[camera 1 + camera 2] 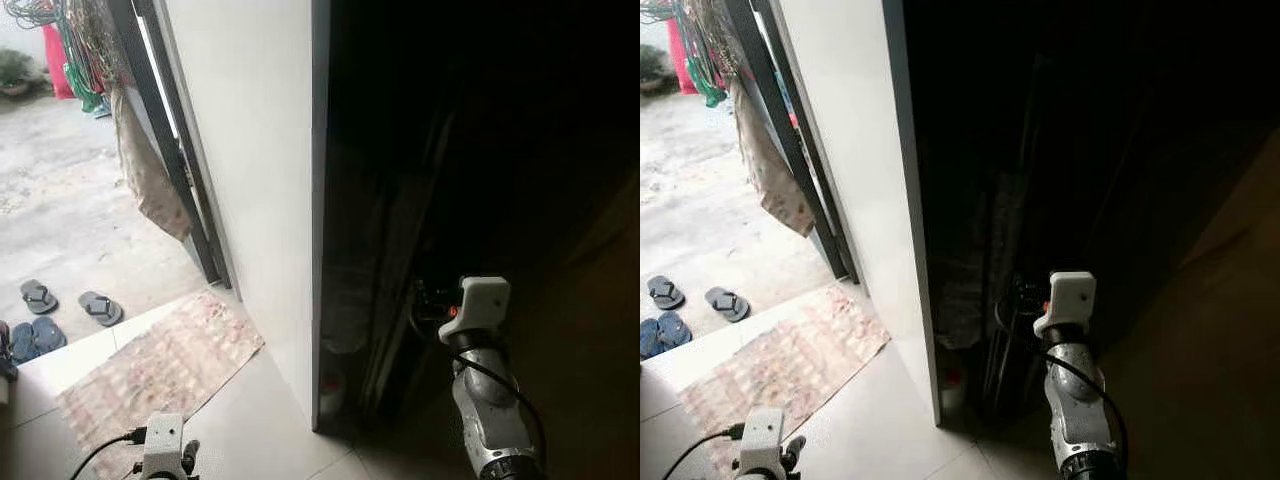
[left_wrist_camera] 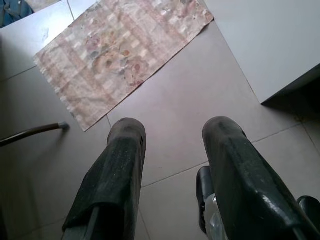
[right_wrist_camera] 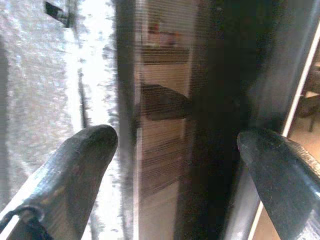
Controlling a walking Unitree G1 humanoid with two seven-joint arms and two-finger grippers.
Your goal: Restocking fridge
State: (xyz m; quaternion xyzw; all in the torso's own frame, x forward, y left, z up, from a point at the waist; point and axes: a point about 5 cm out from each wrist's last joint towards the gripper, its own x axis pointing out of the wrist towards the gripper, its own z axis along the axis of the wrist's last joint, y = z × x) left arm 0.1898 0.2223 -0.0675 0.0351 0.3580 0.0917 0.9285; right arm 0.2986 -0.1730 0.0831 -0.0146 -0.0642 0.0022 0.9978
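The robot stands by a doorway, next to a tall white wall (image 1: 262,190) edge. Its right gripper (image 3: 175,150) is raised and points straight ahead into a very dark corner. Its two black fingers (image 3: 82,160) are spread wide apart and hold nothing. Right in front of them stands something tall, dark and shiny, long and upright in the shadow, with a rough grey surface beside it. I cannot tell if any of this is the fridge; it is too dark. If it is, the right arm is the near one, and it would need to go forward.

The left gripper (image 2: 175,150) hangs low, pointing down at the pale tiled floor (image 2: 185,100). Its fingers are apart too, with nothing between them. A flowery mat (image 1: 160,365) lies by the doorway. Outside, slippers (image 1: 70,305) sit on the grey ground.
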